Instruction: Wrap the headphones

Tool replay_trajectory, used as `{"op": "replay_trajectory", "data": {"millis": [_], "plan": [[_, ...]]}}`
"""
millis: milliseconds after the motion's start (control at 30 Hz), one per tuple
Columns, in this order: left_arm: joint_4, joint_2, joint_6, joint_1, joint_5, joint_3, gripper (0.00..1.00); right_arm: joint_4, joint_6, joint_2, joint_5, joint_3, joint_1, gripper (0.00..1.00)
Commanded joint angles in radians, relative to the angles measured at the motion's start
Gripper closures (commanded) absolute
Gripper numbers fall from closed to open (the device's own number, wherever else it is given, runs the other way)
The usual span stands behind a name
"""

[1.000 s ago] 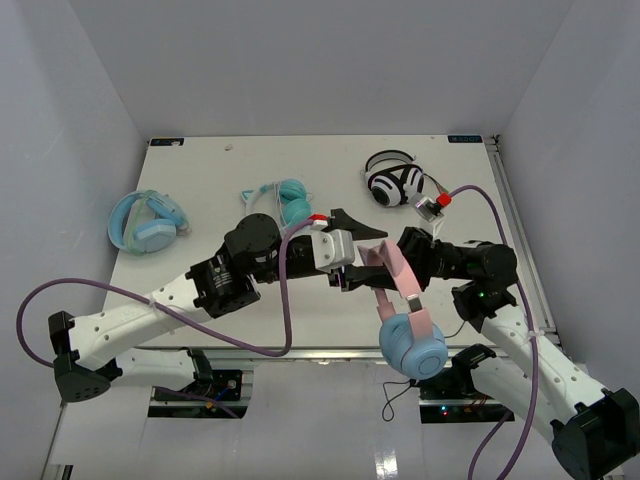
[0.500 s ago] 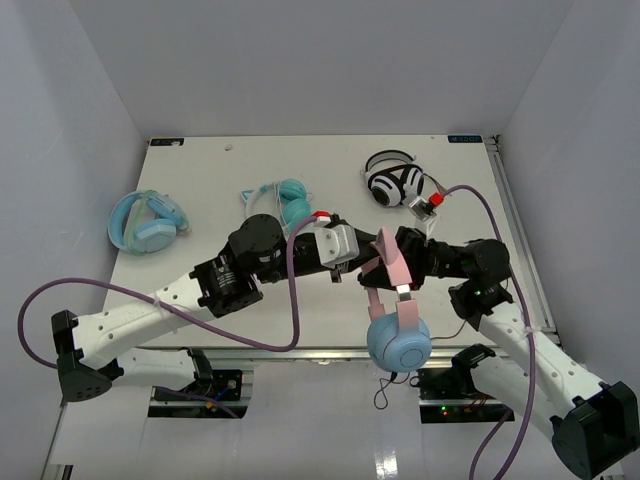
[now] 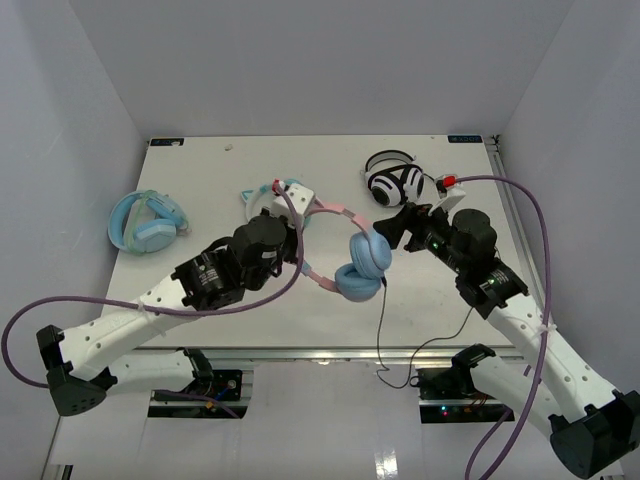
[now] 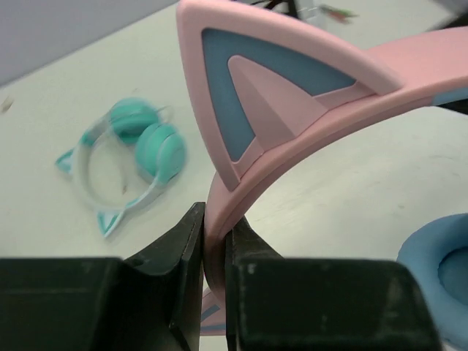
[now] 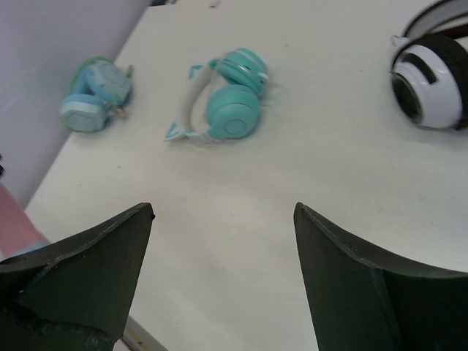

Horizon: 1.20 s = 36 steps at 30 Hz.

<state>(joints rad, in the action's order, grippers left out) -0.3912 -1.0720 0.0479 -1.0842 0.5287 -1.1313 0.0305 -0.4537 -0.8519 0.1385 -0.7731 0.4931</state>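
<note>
The headphones (image 3: pixel 345 250) have a pink cat-ear headband (image 4: pixel 278 95) and light blue ear cups (image 3: pixel 369 253). My left gripper (image 3: pixel 303 230) is shut on the headband and holds it over the middle of the table. In the left wrist view the band is pinched between the black jaws of the left gripper (image 4: pixel 216 241), and one ear cup (image 4: pixel 439 259) shows at the right edge. The thin black cable (image 3: pixel 380 330) hangs from the cups past the table's front edge. My right gripper (image 3: pixel 399 228) is open just right of the cups. In its own view the right gripper (image 5: pixel 223 212) holds nothing.
A white-and-teal cat-ear pair (image 3: pixel 285 200) lies behind the left wrist. A bulky light blue pair (image 3: pixel 147 221) sits at the far left. A white-and-black pair (image 3: pixel 393 181) lies at the back right. The table's front edge (image 3: pixel 330 350) is close below the headphones.
</note>
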Motion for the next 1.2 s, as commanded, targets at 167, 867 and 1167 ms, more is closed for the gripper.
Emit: {"op": "replay_trajectory", "data": {"millis": [167,867,1167], "plan": [[-0.356,-0.067,0.303,0.275,0.079,-0.240,1.00,0.081,0.154,0.140,-0.084,0.042,0.001,0.16],[-0.342,-0.124,0.315,0.445,-0.232,-0.376,1.00,-0.412,0.279,0.072,0.328,0.342,0.151,0.22],[-0.357,-0.123,0.355,0.448,-0.203,-0.456,1.00,-0.673,0.234,-0.038,0.337,0.479,0.197,0.43]]}}
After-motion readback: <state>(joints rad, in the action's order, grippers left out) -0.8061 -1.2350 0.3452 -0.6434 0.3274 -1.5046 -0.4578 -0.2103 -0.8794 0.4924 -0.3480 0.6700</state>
